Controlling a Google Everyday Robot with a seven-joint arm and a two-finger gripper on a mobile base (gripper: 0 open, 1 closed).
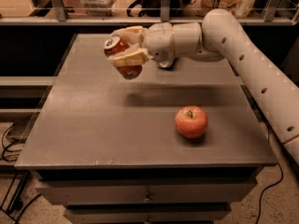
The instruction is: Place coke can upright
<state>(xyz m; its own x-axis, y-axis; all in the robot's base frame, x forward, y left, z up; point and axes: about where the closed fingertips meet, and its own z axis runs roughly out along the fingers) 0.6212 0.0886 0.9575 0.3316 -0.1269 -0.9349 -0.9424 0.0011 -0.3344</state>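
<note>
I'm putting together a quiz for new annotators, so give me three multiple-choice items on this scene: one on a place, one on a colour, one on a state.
1. Where is the apple?
A. on the table, nearer its front edge than the gripper
B. between the gripper's fingers
C. on the floor

2. What colour is the body of the coke can?
A. blue
B. red-orange
C. green

3. What state is the coke can in?
A. standing upright on the table
B. lying flat on the table
C. held tilted in the air by the gripper

Answers:
1 A: the apple rests on the grey top, well in front of the gripper.
2 B: red-orange shows above and below the fingers.
3 C: the fingers clamp the can, and its shadow falls on the table beneath it.
</note>
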